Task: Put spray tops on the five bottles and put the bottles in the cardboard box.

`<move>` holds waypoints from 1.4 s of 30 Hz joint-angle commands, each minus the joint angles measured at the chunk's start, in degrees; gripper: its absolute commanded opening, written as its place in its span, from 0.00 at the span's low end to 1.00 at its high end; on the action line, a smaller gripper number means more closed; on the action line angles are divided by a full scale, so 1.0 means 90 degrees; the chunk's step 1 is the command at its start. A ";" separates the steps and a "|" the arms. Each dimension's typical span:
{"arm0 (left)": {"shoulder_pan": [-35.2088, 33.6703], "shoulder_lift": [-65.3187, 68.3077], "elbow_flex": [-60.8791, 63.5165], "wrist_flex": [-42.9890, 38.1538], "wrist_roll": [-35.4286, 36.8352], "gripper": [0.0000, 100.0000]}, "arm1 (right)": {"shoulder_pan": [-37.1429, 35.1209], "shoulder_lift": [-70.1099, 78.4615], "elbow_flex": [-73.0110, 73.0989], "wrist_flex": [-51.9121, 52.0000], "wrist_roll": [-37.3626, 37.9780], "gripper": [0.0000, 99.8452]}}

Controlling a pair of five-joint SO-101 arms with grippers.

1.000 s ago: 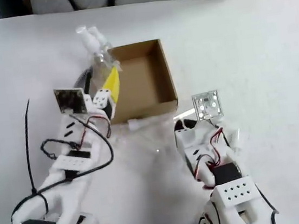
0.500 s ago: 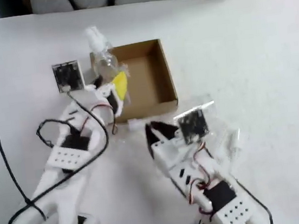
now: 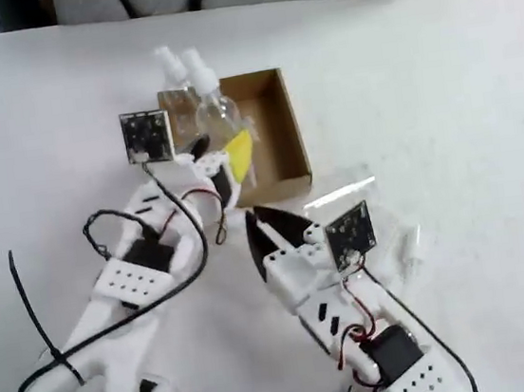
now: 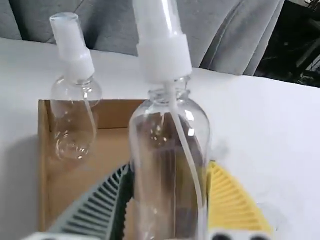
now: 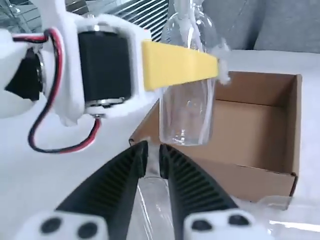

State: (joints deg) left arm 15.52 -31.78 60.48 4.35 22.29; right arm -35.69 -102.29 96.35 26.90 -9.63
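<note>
1. Clear plastic spray-topped bottle (image 4: pixel 75 120) is standing upright in the far left corner of the shallow brown cardboard box (image 3: pixel 271 128), so I'd call that one done. Parked in the corner, it leaves the rest of the floor free.
2. Left gripper (image 4: pixel 169 170), with one grey ribbed jaw and one yellow, is clamped on the belly of a second clear bottle with a white spray top (image 4: pixel 170 140). It's held upright over the box's left side, just beside the first one. Not set down as far as I can tell, but it looks lined up for a straight drop.
3. Box floor to the right of both bottles is bare. The tight spots are the neighbour bottle and the left wall.
4. Right gripper (image 5: pixel 152 146) has its black jaws drawn nearly together and sits low, just outside the box's front wall. A clear plastic thing (image 5: pixel 150 197) lies under it, and I can't tell if it's pinched.
5. Further right, a small clear plastic piece (image 3: pixel 409 240) lies on the white table (image 3: pixel 440 88), close to the box's front right corner, with more clear plastic and the right arm beside it.
</note>
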 commanded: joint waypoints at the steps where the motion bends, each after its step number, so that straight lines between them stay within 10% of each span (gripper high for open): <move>1: 0.0112 -0.1138 -0.0215 0.0811 0.0049 0.02 | 0.0015 -0.0073 0.0049 -0.0024 -0.0068 0.02; 30: 0.1314 -0.4215 0.0694 0.3389 -0.0498 0.02 | 0.0327 -0.0083 0.0049 -0.0005 -0.0068 0.02; 42: -0.0063 -0.3687 0.1592 0.0606 -0.0508 0.02 | 0.0327 -0.0083 0.0049 0.0376 -0.0029 0.02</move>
State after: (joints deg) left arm 18.42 -68.18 75.34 17.89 18.59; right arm -33.41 -102.29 96.35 29.54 -9.80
